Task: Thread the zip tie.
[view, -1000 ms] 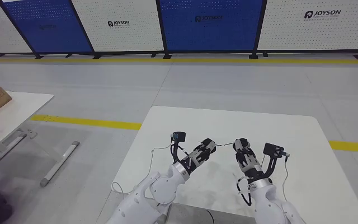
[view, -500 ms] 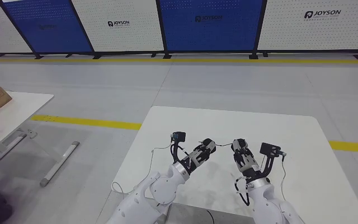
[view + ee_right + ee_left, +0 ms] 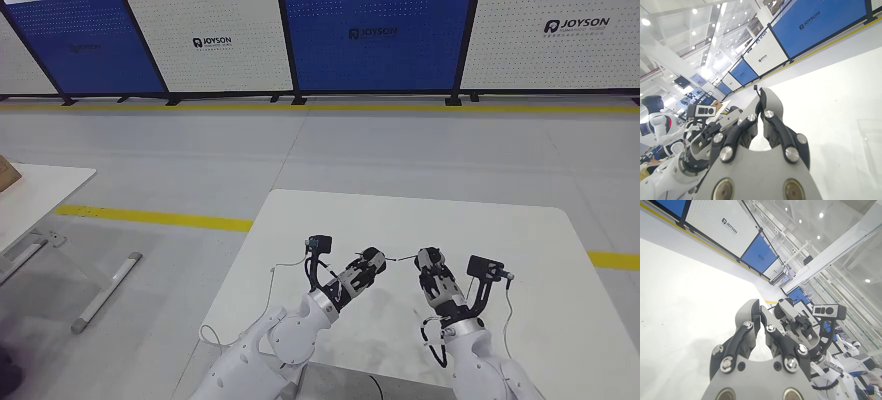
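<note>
Clerk: First entry, the carrier?
Checker: One white tabletop with rounded corners.
Clerk: Second entry?
Checker: One left gripper, above the near half of the tabletop and a little toward its left edge from the middle. The fingers are pressed together at the tips. Cannot tell whether anything is caught between them.
Clerk: Third?
Checker: One right gripper, near the left gripper, tips turned toward it, level with it along the near edge. Its fingers are pinching the zip tie.
Clerk: Details of that item?
Checker: Black and thin. The small square head sticks out just past the right gripper's fingertips. In the top view a fine strand crosses the gap between the two grippers.
Clerk: Surroundings?
Checker: Blue and white partition panels beyond the far edge, standing behind a yellow floor line.
</note>
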